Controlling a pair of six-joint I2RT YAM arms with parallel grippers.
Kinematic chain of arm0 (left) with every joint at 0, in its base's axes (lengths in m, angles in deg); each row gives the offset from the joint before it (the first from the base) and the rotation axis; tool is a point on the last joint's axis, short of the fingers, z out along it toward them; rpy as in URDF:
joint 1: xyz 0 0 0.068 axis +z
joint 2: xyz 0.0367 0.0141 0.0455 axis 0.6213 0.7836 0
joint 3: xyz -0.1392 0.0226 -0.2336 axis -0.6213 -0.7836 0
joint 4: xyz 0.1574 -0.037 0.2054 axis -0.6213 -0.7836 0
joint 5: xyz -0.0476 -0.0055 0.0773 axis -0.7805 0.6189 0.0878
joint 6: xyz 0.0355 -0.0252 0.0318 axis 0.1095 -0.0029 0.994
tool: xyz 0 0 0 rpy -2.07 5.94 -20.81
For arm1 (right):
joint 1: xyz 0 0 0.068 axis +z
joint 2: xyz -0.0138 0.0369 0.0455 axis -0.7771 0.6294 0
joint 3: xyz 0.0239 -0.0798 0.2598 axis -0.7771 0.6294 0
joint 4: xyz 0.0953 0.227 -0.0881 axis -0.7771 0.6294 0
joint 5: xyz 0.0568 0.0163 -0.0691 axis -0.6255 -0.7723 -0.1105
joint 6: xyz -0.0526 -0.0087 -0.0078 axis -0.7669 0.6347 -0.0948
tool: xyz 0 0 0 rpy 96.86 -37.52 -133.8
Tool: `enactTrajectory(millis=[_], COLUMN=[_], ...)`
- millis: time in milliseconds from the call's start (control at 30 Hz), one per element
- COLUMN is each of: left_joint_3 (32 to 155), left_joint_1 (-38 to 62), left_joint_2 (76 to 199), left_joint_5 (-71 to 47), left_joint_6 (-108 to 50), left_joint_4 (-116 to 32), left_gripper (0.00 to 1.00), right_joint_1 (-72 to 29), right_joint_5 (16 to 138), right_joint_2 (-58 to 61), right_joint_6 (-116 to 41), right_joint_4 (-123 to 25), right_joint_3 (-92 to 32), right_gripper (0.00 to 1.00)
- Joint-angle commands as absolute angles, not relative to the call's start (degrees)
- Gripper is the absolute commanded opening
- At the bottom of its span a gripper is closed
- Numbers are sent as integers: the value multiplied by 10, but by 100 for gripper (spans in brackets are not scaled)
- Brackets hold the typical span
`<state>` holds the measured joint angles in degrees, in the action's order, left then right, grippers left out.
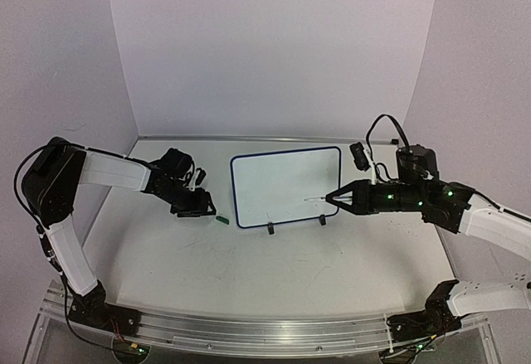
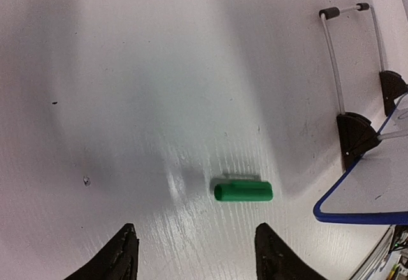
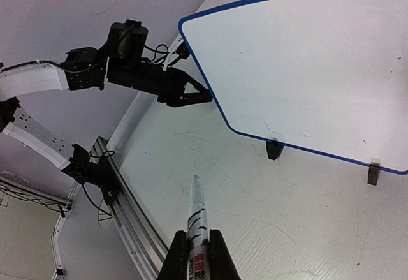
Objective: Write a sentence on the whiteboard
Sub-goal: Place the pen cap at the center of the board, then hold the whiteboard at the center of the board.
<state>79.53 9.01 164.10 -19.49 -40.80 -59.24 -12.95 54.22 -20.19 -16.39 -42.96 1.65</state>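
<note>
Marker point(image 3: 196, 210) sits tight in right gripper point(image 3: 197, 242), tip facing the bare whiteboard point(image 1: 286, 183), ready to write; left gripper point(image 2: 194, 229) is wide open near the loose green cap point(image 2: 243, 191)

Top cam: high on the near side, looks down over the whole tabletop point(image 1: 290, 273). Left wrist: close, faces down at the tabletop. Right wrist: low, farther back, looks along the marker point(image 3: 197, 219). All three catch the whiteboard point(image 1: 286, 186).

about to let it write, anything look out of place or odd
The green cap lies loose on the table, just ahead of the open left gripper and left of the whiteboard. Otherwise nothing odd: it stands blank, and the right gripper holds the marker.
</note>
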Motion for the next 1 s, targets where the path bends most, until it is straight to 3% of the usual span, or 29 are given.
enactTrajectory(millis=[0,133,300,533,700,967], left_joint_3=[803,817,886,1000,996,1020], left_joint_1=[94,95,99,107,108,111], left_joint_2=[1632,1600,1545,1535,1527,1590], left_joint_5=[-179,-144,-148,-288,-426,-524], left_joint_6=[-396,-389,-337,-213,-141,-104], left_joint_4=[-606,-657,-744,-797,-730,-688], left_gripper=[70,82,84,83,82,80], right_joint_1=[-119,-100,-66,-46,-30,-26], right_joint_5=[569,606,646,660,671,699], right_joint_2=[-203,-206,-194,-137,-71,10], right_joint_6=[-162,-165,-163,-145,-147,-159], right_joint_4=[-456,-460,-515,-646,-697,-718], right_joint_3=[17,14,17,21,-7,-61], right_gripper=[0,0,0,0,0,0])
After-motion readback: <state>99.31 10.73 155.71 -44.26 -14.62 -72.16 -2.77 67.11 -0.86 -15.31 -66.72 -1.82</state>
